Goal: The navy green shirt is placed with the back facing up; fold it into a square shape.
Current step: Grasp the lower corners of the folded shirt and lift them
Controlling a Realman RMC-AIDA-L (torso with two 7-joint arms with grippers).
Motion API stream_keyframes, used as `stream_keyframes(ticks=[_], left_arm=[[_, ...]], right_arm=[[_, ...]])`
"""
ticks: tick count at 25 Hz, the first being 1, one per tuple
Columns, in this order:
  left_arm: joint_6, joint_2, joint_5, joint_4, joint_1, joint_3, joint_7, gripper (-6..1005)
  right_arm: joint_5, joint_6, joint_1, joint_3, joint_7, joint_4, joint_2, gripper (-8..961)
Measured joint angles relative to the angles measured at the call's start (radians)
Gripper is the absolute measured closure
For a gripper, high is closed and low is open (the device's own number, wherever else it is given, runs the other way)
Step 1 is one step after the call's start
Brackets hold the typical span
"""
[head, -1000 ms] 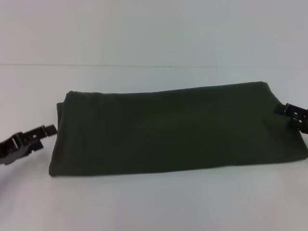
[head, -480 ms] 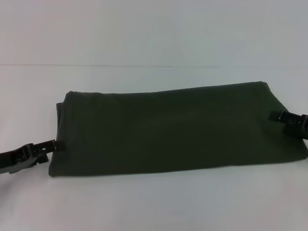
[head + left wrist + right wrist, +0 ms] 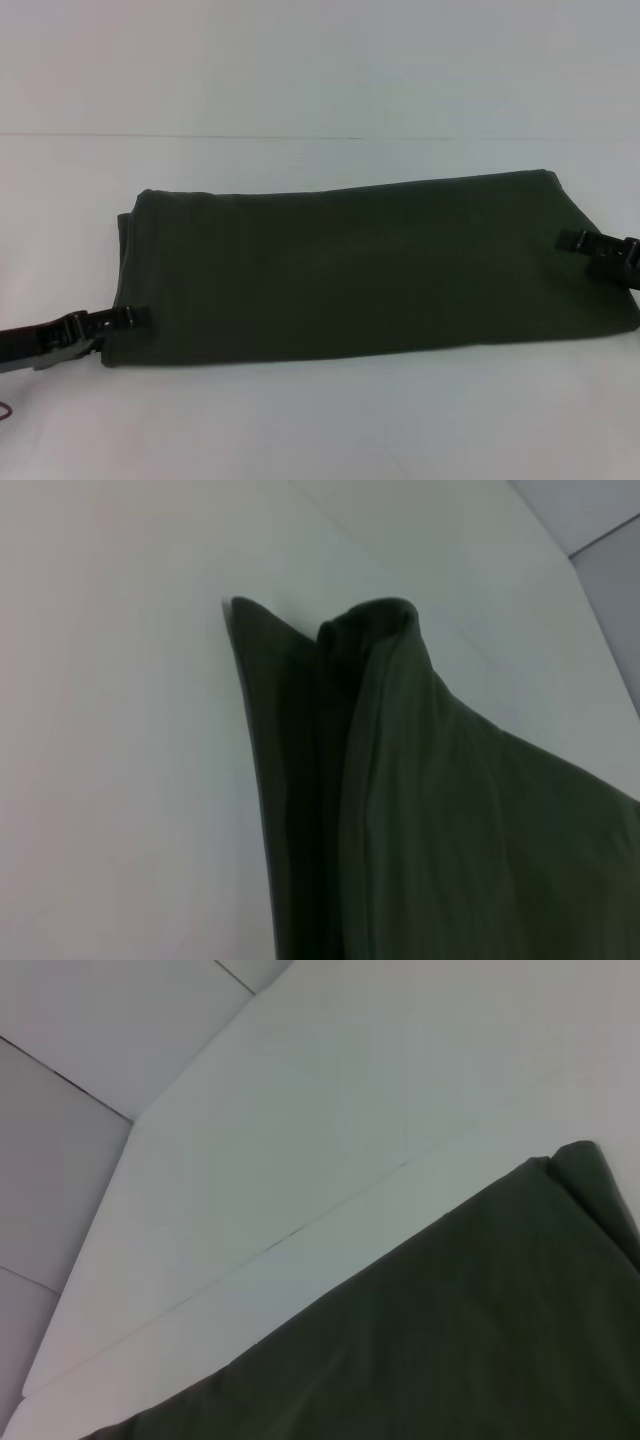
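Note:
The navy green shirt (image 3: 350, 270) lies on the white table as a long folded band running left to right. My left gripper (image 3: 138, 316) is low at the band's left end, near its front corner, its tip over the fabric edge. At the right end, about halfway up that edge, my right gripper (image 3: 572, 239) reaches in over the cloth. The left wrist view shows the shirt (image 3: 440, 820) end-on, with stacked folded layers. Only the flat top of the shirt (image 3: 450, 1340) and one far corner appear in the right wrist view.
The white table (image 3: 300, 420) stretches in front of and behind the shirt, and a faint seam (image 3: 220, 136) crosses it farther back. The table's far edge (image 3: 130, 1120) and grey floor tiles show in the right wrist view.
My left gripper slid nearer and rightward, from beside the shirt's left edge onto its front-left corner. My right gripper moved a little leftward over the right edge.

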Motion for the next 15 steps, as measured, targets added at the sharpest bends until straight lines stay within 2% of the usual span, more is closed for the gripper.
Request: stream_keyframes(ticks=[7, 12, 15], left_arm=[[0.000, 0.000, 0.012, 0.004, -0.002, 0.006, -0.018, 127], [-0.005, 0.008, 0.097, 0.007, -0.025, 0.008, -0.061, 134], [-0.013, 0.008, 0.120, 0.006, -0.034, 0.013, -0.075, 234]], right_arm=[[0.000, -0.002, -0.001, 0.000, 0.000, 0.000, 0.001, 48], [0.000, -0.004, -0.005, 0.000, 0.000, 0.000, 0.002, 53], [0.000, -0.005, -0.006, 0.000, 0.000, 0.000, 0.001, 56]])
